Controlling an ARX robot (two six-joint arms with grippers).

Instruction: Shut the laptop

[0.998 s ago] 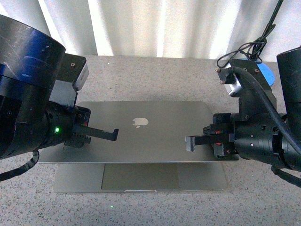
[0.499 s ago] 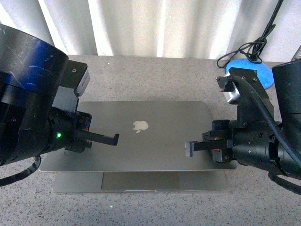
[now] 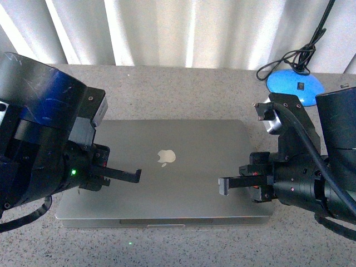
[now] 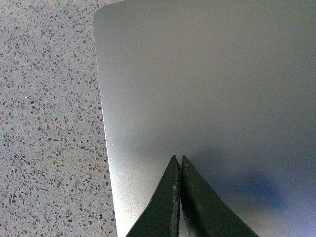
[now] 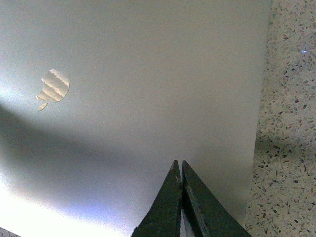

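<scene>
Slim grey metal laptop lies in the middle of the frame on the speckled grey stone worktop. Its lid is nearly down on its base. The pale apple logo on the lid shows near the middle.

The black left claw reaches in from the left of the frame, over the lid. Its two fingers are pressed together, with nothing between them. The left wrist view shows the same claw pointing over the bare lid near a rounded corner.

The black right claw reaches in from the right, also over the lid. Its fingers are together too and hold nothing. I cannot tell if either claw touches the lid.

A flat round blue thing with a black cable sits at the upper right. A white curtain hangs along the top.
</scene>
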